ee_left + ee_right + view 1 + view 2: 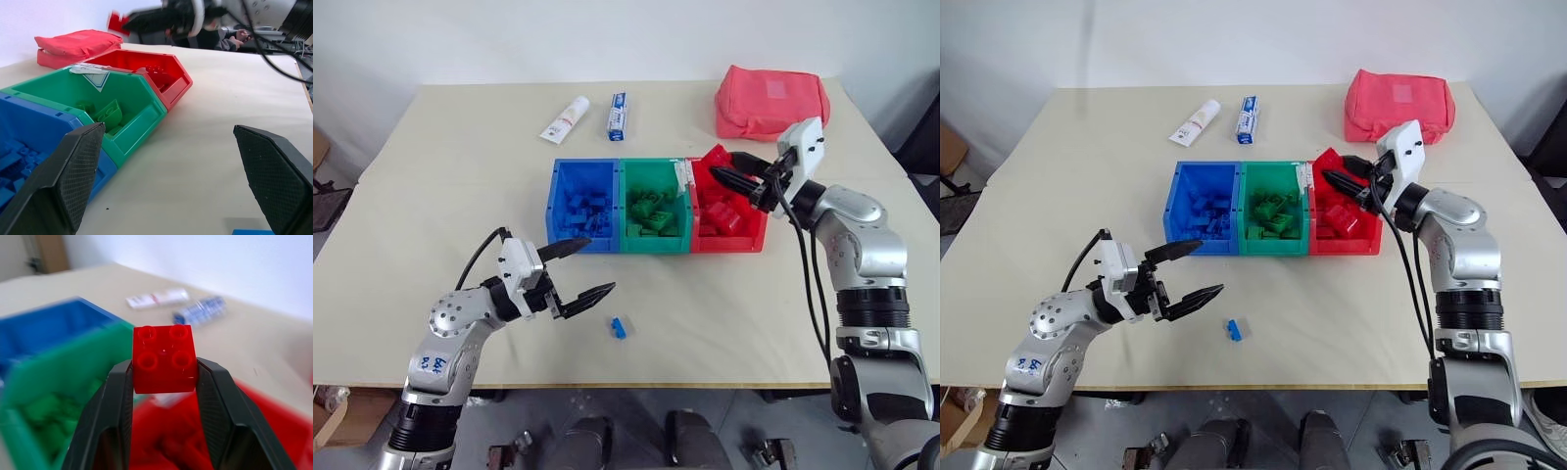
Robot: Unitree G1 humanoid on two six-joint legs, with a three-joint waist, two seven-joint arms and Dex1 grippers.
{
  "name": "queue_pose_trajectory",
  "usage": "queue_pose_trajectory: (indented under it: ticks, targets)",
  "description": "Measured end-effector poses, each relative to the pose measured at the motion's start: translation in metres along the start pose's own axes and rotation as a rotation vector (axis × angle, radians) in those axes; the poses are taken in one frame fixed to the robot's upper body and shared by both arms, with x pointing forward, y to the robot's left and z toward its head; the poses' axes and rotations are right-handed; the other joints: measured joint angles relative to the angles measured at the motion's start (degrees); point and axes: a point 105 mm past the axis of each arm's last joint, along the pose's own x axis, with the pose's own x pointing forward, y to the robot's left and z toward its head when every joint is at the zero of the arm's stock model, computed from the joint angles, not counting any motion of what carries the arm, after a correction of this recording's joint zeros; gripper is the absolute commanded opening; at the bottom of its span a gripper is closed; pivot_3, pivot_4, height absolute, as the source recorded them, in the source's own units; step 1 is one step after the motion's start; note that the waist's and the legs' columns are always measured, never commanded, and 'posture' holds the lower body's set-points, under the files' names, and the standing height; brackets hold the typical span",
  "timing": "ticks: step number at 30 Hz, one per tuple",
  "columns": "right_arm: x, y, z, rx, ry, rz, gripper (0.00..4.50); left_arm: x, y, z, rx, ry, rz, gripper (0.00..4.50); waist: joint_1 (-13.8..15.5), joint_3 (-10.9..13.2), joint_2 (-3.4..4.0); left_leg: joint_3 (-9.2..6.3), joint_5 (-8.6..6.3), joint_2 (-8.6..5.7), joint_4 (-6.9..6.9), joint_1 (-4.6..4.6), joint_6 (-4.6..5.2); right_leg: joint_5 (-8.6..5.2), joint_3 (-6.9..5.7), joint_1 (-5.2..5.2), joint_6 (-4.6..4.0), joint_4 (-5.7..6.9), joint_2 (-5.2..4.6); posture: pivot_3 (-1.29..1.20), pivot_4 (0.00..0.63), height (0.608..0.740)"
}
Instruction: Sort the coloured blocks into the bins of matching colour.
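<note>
A red block point(164, 358) is pinched between the fingers of my right gripper point(722, 174), which is shut on it and hovers over the back of the red bin point(759, 233). To the left of the red bin, joined to it, stand the green bin point(625, 201) and the blue bin point(555, 201), each holding several blocks of its own colour. My left gripper point(602, 264) is open and empty, just above the table in front of the blue bin. A small blue block point(619, 328) lies on the table near the front edge, slightly right of that gripper.
At the back of the table lie a white toothpaste tube point(566, 119) and a small blue-and-white box point(618, 116). A pink-red fabric pouch point(771, 98) sits at the back right, behind the red bin. The table's front edge runs close to the blue block.
</note>
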Motion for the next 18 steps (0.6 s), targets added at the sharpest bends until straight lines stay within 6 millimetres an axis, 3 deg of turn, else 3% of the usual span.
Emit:
queue_pose_trajectory:
  ticks: [6,8,11,13,18]
  targets:
    - [0.001,0.003,-0.004,-0.018,0.019,0.019,4.45,-0.003,0.004,-0.004,-0.004,0.011,0.017,4.50,0.1,0.0,0.00,-0.01,0.00,0.00,-0.01,-0.01,0.00,0.00,0.00,-0.01,0.00,0.00,0.00,0.00,0.150,0.740]
    - [-0.003,0.008,-0.002,-0.042,0.008,0.062,4.48,-0.004,0.006,-0.004,0.007,0.014,0.022,4.50,0.1,0.0,0.00,-0.03,0.00,0.01,-0.02,-0.01,0.00,0.00,-0.01,-0.01,0.00,-0.01,0.00,0.00,0.150,0.740]
    - [-0.024,0.039,0.001,-0.072,-0.064,0.265,4.48,-0.014,0.011,-0.007,0.046,0.037,0.025,4.50,0.2,0.0,0.00,-0.08,-0.01,0.03,-0.07,-0.03,-0.01,0.00,-0.06,0.00,0.00,-0.06,0.01,0.00,0.150,0.740]
    - [-0.045,0.056,-0.011,-0.103,0.001,0.390,4.48,-0.027,0.018,-0.012,0.073,0.080,0.028,4.50,0.3,0.0,0.00,-0.08,-0.02,0.00,0.00,-0.03,0.01,0.00,-0.07,0.03,0.00,-0.07,0.00,0.00,0.150,0.740]
    - [-0.091,0.073,-0.050,-0.229,0.183,0.567,4.48,-0.064,0.031,-0.034,0.123,0.262,-0.027,4.50,0.2,0.0,0.00,-0.02,-0.02,0.00,0.03,0.00,0.03,0.00,-0.05,0.07,0.00,-0.07,-0.01,0.00,0.150,0.740]
